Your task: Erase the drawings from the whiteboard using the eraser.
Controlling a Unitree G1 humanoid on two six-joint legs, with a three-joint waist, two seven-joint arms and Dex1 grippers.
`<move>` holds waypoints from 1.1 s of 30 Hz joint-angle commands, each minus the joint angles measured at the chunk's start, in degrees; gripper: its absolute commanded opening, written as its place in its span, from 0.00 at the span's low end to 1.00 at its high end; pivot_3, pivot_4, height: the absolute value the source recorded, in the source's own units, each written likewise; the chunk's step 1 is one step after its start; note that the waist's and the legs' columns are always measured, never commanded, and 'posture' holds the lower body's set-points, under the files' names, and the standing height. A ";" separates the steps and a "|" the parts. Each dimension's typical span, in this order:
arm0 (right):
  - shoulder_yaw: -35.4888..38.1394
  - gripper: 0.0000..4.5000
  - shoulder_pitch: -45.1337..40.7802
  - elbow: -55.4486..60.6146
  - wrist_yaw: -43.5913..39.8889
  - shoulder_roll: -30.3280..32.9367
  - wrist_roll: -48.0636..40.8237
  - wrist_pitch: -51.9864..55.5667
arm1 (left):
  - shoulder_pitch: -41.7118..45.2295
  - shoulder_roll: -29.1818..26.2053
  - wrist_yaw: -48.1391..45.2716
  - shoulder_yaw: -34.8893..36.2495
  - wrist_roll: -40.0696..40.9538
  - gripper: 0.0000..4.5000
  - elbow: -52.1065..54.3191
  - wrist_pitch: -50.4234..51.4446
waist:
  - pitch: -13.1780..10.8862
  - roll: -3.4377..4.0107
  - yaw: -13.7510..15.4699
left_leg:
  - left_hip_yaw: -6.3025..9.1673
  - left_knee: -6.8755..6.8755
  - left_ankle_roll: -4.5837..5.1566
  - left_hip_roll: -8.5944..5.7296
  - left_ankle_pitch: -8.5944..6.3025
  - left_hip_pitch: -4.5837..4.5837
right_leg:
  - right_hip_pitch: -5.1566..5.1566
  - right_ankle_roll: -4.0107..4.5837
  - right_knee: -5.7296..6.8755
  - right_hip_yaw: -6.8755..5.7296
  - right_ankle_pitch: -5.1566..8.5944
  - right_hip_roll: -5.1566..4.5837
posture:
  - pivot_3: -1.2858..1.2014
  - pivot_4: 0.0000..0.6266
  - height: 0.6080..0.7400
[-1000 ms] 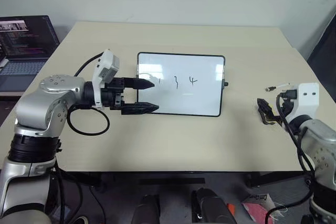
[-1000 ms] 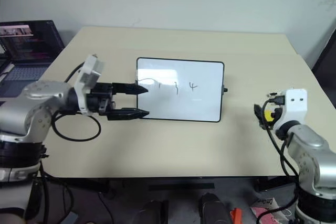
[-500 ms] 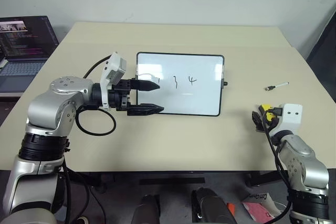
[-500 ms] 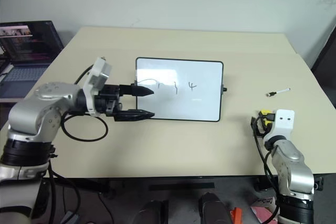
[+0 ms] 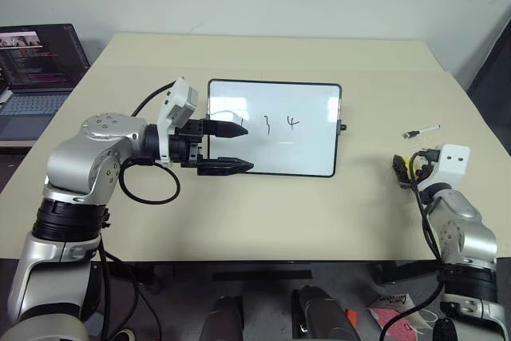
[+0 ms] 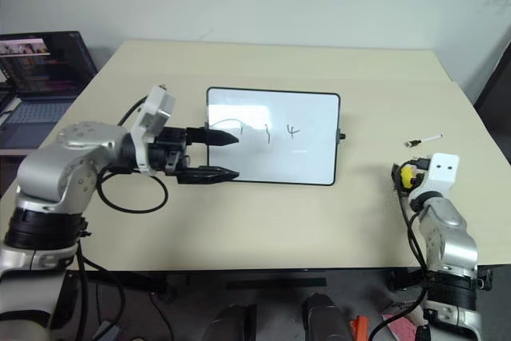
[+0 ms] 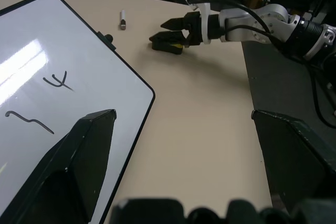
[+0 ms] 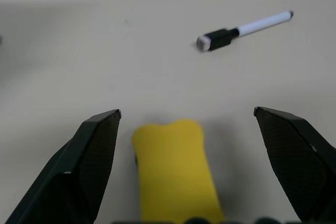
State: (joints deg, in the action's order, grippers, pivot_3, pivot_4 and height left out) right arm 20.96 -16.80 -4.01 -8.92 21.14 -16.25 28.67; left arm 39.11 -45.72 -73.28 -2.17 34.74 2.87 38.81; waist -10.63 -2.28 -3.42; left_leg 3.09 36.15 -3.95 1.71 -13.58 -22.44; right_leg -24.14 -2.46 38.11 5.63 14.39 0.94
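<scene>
While the glossy white black-framed whiteboard (image 5: 275, 127) lay mid-table bearing three thin black drawings (image 5: 270, 124), the right gripper (image 8: 186, 145) straddled the small yellow eraser (image 8: 176, 169), fingers spread wide, nothing held. Closing off-centre could push it away. The left gripper (image 5: 239, 147) gaped empty.

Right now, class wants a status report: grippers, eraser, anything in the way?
Left gripper open over whiteboard. Right gripper open, straddling eraser, not gripping. Drawings unerased. Marker pen beyond, clear.
</scene>
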 commanded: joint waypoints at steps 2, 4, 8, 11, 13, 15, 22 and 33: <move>0.67 0.99 -0.14 3.50 -1.43 1.59 -2.02 3.08 | 1.18 -0.62 0.03 1.01 0.53 1.00 2.58 0.61 | 0.00 0.00 -0.04 | 0.00 0.00 0.00 0.00 0.00 -0.01 | 0.00 0.00 -0.01 0.00 0.00 0.00 | 0.52 0.24 1.00; 0.31 0.99 0.42 4.35 -2.14 1.76 -2.16 3.98 | 1.12 -0.63 0.11 1.15 0.55 1.00 2.76 0.80 | 0.00 0.00 -0.02 | 0.00 0.00 0.00 0.00 0.00 -0.01 | 0.00 0.00 0.00 0.00 0.00 0.00 | 0.52 0.24 1.00; 0.38 0.99 1.45 6.15 -2.28 1.72 -2.37 6.38 | 1.04 -0.77 0.32 1.36 0.65 1.00 3.06 1.14 | 0.00 0.01 -0.02 | 0.00 0.01 0.00 0.00 0.00 0.00 | 0.00 0.00 0.01 0.00 0.00 0.00 | 0.52 0.24 1.00; 0.75 0.99 2.04 6.51 -2.05 1.98 -2.49 8.03 | 0.99 -0.88 0.31 1.41 0.70 1.00 3.20 1.29 | 0.00 0.00 0.01 | 0.00 0.01 0.00 0.00 0.00 0.00 | 0.01 0.00 0.01 0.00 0.00 0.00 | 0.52 0.24 1.00; 0.78 0.99 2.53 7.11 -2.37 2.24 -2.76 8.99 | 1.08 -0.91 0.34 1.40 0.69 1.00 3.19 1.36 | 0.00 0.01 0.01 | 0.00 0.01 0.00 0.00 0.00 0.00 | 0.00 0.00 0.00 0.00 0.00 0.00 | 0.52 0.24 1.00; 0.81 0.99 3.06 7.75 -2.49 2.44 -2.85 9.69 | 1.12 -0.95 0.32 1.39 0.68 1.00 3.20 1.39 | 0.00 0.01 0.00 | 0.00 0.01 0.00 0.00 0.00 0.00 | 0.00 0.00 0.01 0.00 0.00 0.00 | 0.52 0.24 1.00; 1.04 0.99 3.52 8.85 -2.57 2.29 -3.62 10.30 | 1.26 -0.98 0.28 1.37 0.63 1.00 3.14 1.41 | 0.00 0.01 -0.02 | 0.00 0.02 0.00 0.00 0.00 0.00 | 0.01 -0.01 0.01 0.00 0.00 0.00 | 0.52 0.24 1.00; 1.12 0.99 2.50 6.78 -3.78 3.77 -3.73 10.36 | 1.27 -1.06 0.21 1.33 0.49 1.00 3.07 1.27 | 0.00 0.01 -0.02 | 0.00 0.02 0.00 0.00 0.00 0.00 | 0.00 -0.01 0.01 0.00 0.00 0.00 | 0.52 0.24 1.00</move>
State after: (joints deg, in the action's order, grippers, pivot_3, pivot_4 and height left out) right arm 20.79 -13.45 1.97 -12.39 23.92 -19.25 39.33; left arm 39.11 -45.91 -73.10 -2.15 34.89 4.14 40.05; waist -10.63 -2.27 -3.43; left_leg 3.09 36.17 -3.95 1.71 -13.58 -22.43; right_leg -24.13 -2.47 38.12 5.63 14.38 0.94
